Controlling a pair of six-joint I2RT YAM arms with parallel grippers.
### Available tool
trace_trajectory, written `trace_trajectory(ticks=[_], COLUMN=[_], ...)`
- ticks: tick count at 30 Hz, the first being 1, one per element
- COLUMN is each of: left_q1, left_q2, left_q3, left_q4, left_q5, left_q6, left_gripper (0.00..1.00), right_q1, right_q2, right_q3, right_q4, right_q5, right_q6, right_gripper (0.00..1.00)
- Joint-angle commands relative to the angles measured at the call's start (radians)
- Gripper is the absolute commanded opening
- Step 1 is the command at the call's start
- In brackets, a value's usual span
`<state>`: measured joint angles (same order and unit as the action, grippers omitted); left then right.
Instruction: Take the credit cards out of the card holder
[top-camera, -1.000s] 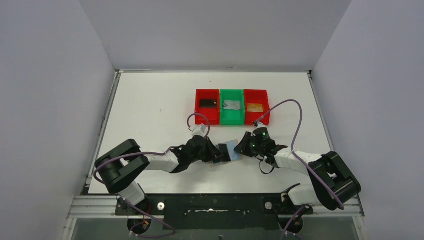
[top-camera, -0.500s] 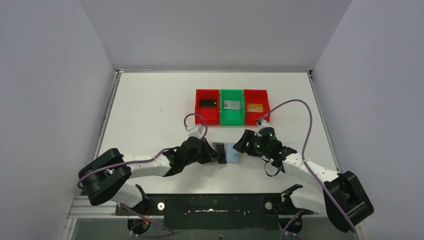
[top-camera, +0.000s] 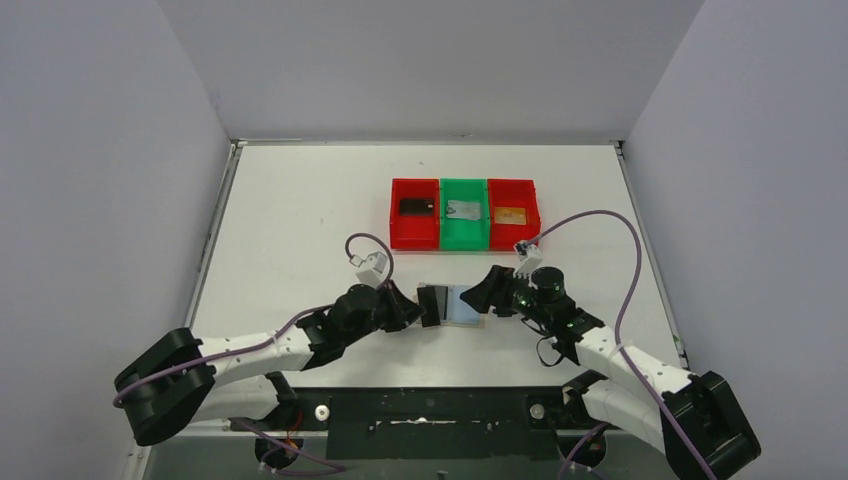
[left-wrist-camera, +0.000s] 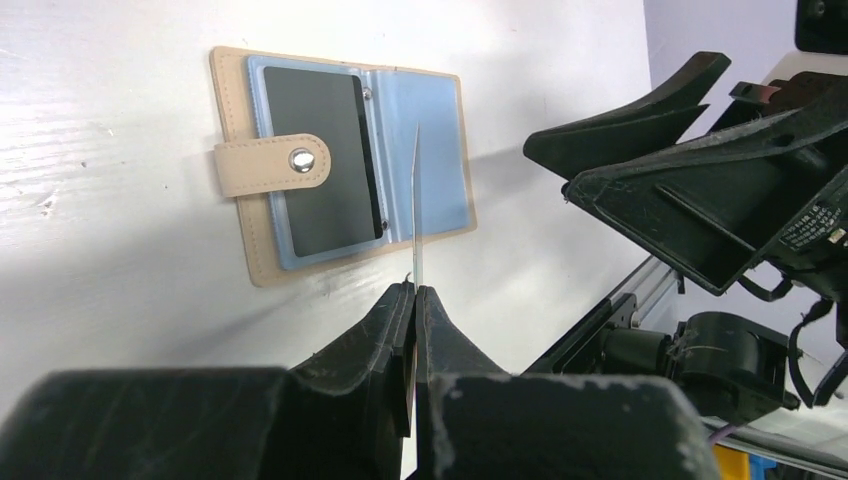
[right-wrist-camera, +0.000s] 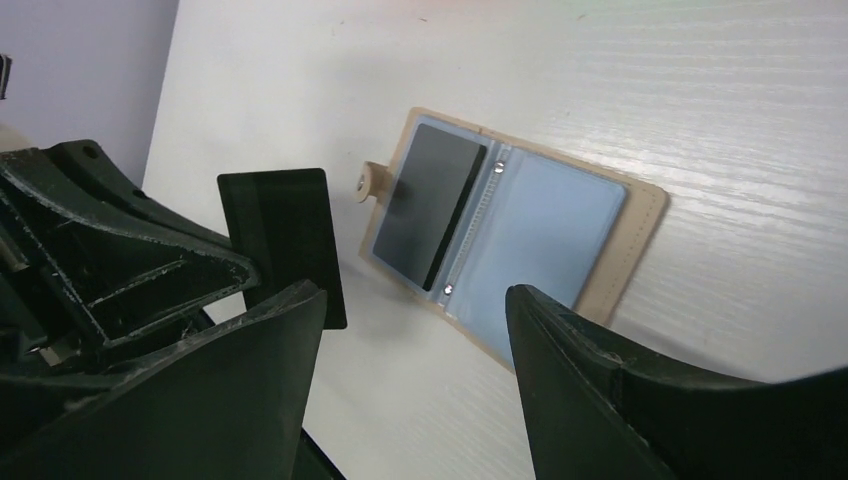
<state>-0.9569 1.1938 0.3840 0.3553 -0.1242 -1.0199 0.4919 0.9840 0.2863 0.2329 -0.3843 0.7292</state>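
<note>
The tan card holder (top-camera: 468, 305) lies open and flat on the table, pale blue lining up. One black credit card (left-wrist-camera: 322, 165) sits in its left pocket under the snap tab (left-wrist-camera: 272, 166). My left gripper (left-wrist-camera: 414, 292) is shut on another black credit card (right-wrist-camera: 285, 242), held on edge just above the table beside the holder. My right gripper (right-wrist-camera: 415, 293) hovers open at the holder's right side, with nothing between its fingers. From above, the left gripper (top-camera: 422, 306) and right gripper (top-camera: 488, 290) flank the holder.
Three bins stand in a row behind the holder: a red bin (top-camera: 397, 225) with a black card, a green bin (top-camera: 463, 238) with a silver card, and a red bin (top-camera: 531, 228) with a gold card. Both arms' cables loop over the table.
The right gripper has opened and let go of the card holder, which now lies flat. The left gripper has drawn the black card out and moved slightly left.
</note>
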Motion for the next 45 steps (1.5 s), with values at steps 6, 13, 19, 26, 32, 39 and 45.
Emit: trace_trajectory(ticks=[6, 13, 19, 26, 32, 39, 45], left_q1=[-0.004, -0.002, 0.003, 0.021, 0.04, 0.053, 0.062], left_q2=[-0.161, -0.205, -0.23, -0.26, -0.262, -0.26, -0.284], left_q3=[-0.095, -0.114, -0.139, -0.142, -0.151, -0.152, -0.147], left_q4=[0.191, 0.258, 0.343, 0.296, 0.304, 0.306, 0.26], left_q5=[0.025, 0.09, 0.152, 0.138, 0.161, 0.172, 0.147], left_q6=[0.057, 0.073, 0.067, 0.065, 0.059, 0.058, 0.06], left_gripper=[0.0, 0.0, 0.0, 0.0, 0.0, 0.0, 0.21], right_q1=[0.03, 0.115, 0.11, 0.104, 0.086, 0.073, 0.058], right_q2=[0.102, 0.225, 0.266, 0.248, 0.224, 0.207, 0.192], right_q3=[0.045, 0.111, 0.114, 0.096, 0.082, 0.077, 0.076], right_q4=[0.347, 0.438, 0.549, 0.653, 0.685, 0.694, 0.677], right_q5=[-0.294, -0.365, -0.429, -0.522, -0.533, -0.538, -0.532], right_q6=[0.081, 0.102, 0.154, 0.21, 0.236, 0.242, 0.228], right_gripper=[0.68, 0.66, 0.57, 0.39, 0.23, 0.08, 0.0])
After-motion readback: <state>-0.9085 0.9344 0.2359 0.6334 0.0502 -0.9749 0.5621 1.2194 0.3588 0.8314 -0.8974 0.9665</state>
